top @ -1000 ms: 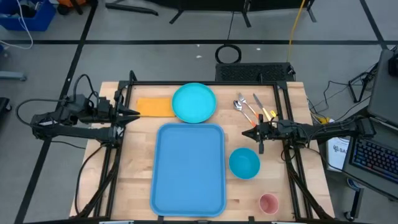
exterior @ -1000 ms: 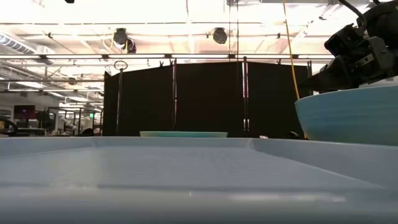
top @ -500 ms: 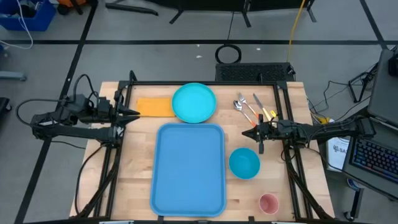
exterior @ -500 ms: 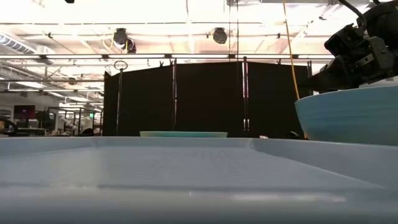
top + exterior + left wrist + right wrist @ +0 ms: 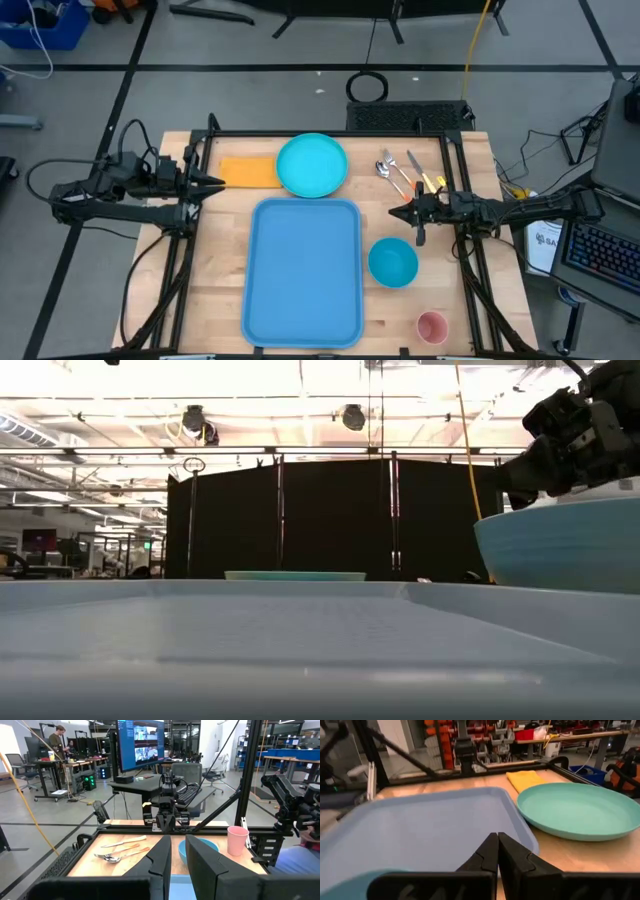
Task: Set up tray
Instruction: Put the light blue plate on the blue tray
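My rig sits in a robotics lab.
I see desks (image 5: 65, 767), a big monitor (image 5: 140, 742), office chairs (image 5: 186, 772), parts shelving (image 5: 490, 735).

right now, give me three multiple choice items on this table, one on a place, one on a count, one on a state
1. Where is the pink cup?
A. on the tray
B. near the table's front right corner
C. on the plate

2. How many bowls are on the table?
A. one
B. two
C. three

3. What is on the tray?
A. the bowl
B. the napkin
C. nothing

Answers:
1. B, the cup stands alone on the wood beyond the bowl.
2. A, only one blue bowl shows, right of the tray.
3. C, the high view shows the tray's surface bare, with the plate and napkin behind it.
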You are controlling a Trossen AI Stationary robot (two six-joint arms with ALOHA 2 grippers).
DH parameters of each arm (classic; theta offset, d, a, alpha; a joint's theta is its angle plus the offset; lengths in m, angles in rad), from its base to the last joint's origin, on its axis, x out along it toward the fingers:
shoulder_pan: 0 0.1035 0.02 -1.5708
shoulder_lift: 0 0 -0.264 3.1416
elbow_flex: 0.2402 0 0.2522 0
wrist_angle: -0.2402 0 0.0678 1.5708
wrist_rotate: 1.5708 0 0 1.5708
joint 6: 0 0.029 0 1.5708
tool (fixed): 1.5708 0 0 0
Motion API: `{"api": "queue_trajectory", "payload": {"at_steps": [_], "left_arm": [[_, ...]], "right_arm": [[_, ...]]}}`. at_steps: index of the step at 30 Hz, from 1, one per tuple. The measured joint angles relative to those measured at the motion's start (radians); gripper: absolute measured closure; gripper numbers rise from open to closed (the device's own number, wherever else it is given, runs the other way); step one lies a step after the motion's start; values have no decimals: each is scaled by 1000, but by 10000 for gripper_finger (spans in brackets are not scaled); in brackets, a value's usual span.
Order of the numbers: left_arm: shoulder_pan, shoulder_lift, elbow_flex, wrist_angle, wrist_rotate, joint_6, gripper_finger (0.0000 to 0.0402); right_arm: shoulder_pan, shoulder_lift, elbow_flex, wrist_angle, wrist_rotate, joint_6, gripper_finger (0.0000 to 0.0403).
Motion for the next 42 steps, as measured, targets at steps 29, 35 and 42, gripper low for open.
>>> {"api": "queue_trajectory", "payload": {"at_steps": [29, 35, 42], "left_arm": [[-40, 303, -124, 132, 21, -221, 339], [-39, 452, -195, 303, -114, -292, 339], [-39, 552, -194, 410, -180, -133, 339]], "right_arm": [[85, 9, 0, 194, -125, 339, 403], [92, 39, 0, 249, -78, 332, 403], [84, 108, 17, 313, -78, 273, 403]]}}
